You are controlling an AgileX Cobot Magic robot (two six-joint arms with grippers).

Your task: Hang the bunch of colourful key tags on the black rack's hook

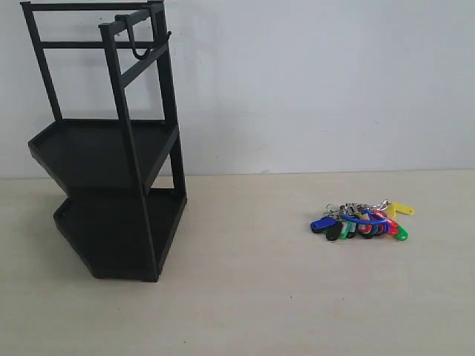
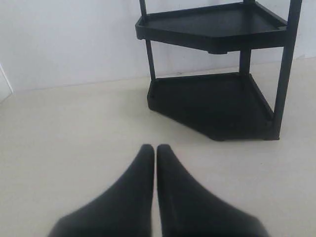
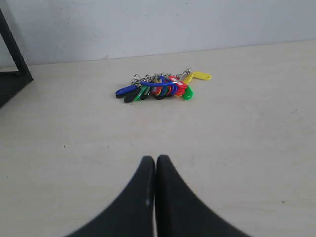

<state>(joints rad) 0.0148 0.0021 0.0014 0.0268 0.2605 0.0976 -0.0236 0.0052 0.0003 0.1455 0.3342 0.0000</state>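
Left gripper (image 2: 156, 148): jaws pressed together tip to tip, gripping nothing, with the pale table (image 2: 59, 128) below and the black rack (image 2: 217, 103) standing ahead. Right gripper (image 3: 155, 159): jaws likewise closed and empty, pointing toward the colourful key tag bunch (image 3: 160, 87), which lies flat on the table, well apart from the rack. Up on the rack's top bar, the hook (image 1: 139, 41) hangs bare.
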